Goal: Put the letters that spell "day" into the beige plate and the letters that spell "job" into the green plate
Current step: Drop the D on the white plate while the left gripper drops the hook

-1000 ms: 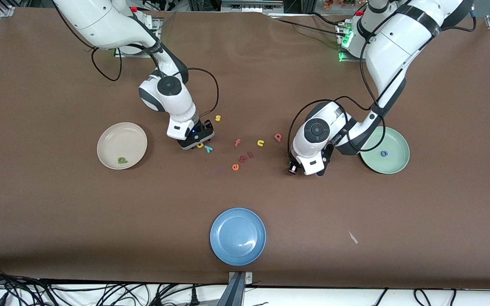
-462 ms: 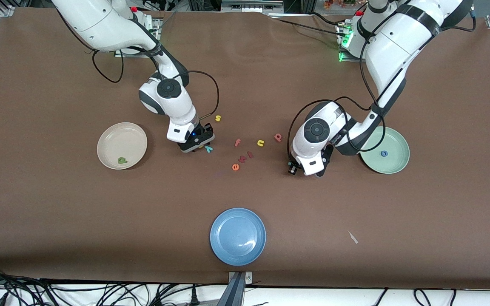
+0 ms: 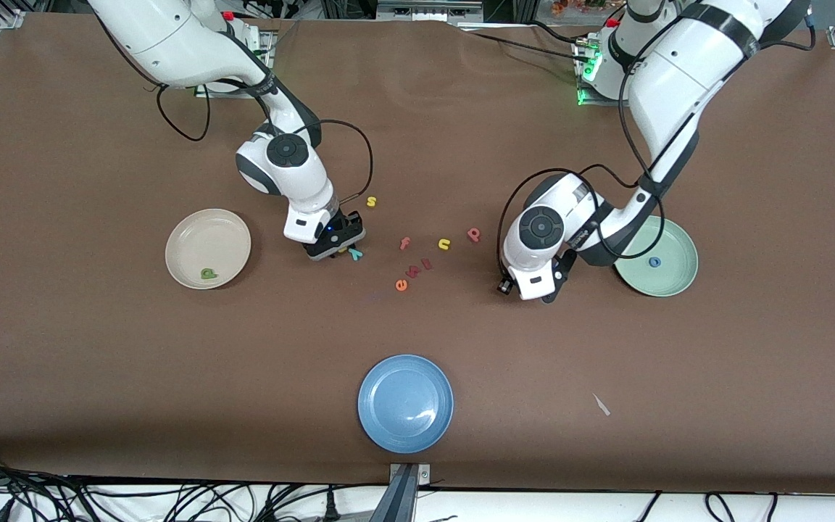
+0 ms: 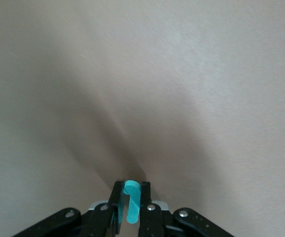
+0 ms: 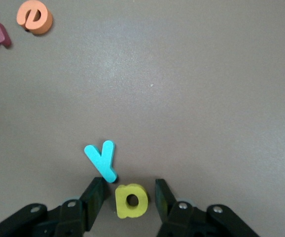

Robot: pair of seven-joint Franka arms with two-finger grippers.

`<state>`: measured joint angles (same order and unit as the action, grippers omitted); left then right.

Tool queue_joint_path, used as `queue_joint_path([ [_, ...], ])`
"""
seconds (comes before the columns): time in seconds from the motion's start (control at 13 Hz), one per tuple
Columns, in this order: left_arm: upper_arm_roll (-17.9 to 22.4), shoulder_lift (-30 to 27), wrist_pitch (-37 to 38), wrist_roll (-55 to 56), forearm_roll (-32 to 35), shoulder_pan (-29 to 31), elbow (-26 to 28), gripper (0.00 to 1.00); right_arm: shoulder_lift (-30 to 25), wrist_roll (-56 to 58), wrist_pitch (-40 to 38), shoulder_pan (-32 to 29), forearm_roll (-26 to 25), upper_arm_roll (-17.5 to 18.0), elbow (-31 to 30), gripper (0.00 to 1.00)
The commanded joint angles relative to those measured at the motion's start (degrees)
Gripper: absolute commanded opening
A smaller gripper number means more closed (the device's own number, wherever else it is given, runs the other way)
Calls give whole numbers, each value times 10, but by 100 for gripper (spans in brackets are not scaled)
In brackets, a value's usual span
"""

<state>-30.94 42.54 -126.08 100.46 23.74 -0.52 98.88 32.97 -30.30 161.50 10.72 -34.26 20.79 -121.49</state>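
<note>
- Two letters already lie in their plates: the green d (image 3: 207,273) in the beige plate (image 3: 185,232) and the blue o (image 3: 654,262) in the green plate (image 3: 678,279).
- The left claw (image 4: 131,186) is closed tight on the teal j (image 4: 132,210), pinching its straight stem between the pads, over bare worktop (image 3: 417,109) just beside the green plate.
- The right claw (image 5: 131,186) is down at the worktop with its jaws apart, one on each side of the yellow a (image 5: 131,200) and not yet gripping it.
- The teal y (image 5: 102,159) lies flat, its foot touching one finger of that claw.
- The pinkish-red b (image 3: 473,234) lies flat between the two arms, at the letter scatter's edge toward the left arm.
- These foam letters look very light, thin and soft. They should squash a little and are likely to slide or tip if nudged.
- Grip across the a's flat outer edges, low to the worktop. The y is close enough to be dragged along.
</note>
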Motion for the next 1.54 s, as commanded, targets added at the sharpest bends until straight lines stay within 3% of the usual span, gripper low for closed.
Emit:
queue_joint_path([
  [0.0, -105, -41, 105, -115, -28, 126, 9, 12, 1, -3, 5, -2, -12, -15, -26, 45],
  [0.15, -202, -46, 190, -201, -30, 246, 9, 12, -6, 0, 4, -2, -12, -16, -31, 35],
  [0.31, -255, -46, 253, -299, -28, 340, 10, 12, -20, 2, 1, -2, -12, -21, -35, 24],
  [0.54, -260, -46, 284, -440, -4, 409, 17, 12, -35, 4, -1, -4, -10, -21, -38, 21],
  [0.69, -259, -35, 278, -533, 42, 460, 38, 12, -67, 8, -43, -11, -8, -21, -39, 21],
  [1.0, -254, -24, 184, -610, 105, 531, 127, 14, -149, 96, -118, -71, 3, -20, -67, 21],
  [1.08, -245, -24, 161, -610, 123, 535, 147, 19, -170, 132, -151, -84, 15, -20, -71, 21],
  [1.15, -237, -24, 148, -610, 126, 535, 155, 33, -187, 166, -193, -94, 36, -21, -69, 22],
  [1.23, -237, -22, 148, -611, 126, 535, 154, 72, -198, 189, -229, -105, 63, -21, -67, 23],
  [1.31, -238, -22, 150, -611, 126, 533, 150, 100, -205, 210, -246, -114, 74, -22, -67, 24],
  [1.46, -256, -32, 164, -602, 113, 531, 135, 100, -206, 219, -271, -127, 75, -38, -74, 26],
])
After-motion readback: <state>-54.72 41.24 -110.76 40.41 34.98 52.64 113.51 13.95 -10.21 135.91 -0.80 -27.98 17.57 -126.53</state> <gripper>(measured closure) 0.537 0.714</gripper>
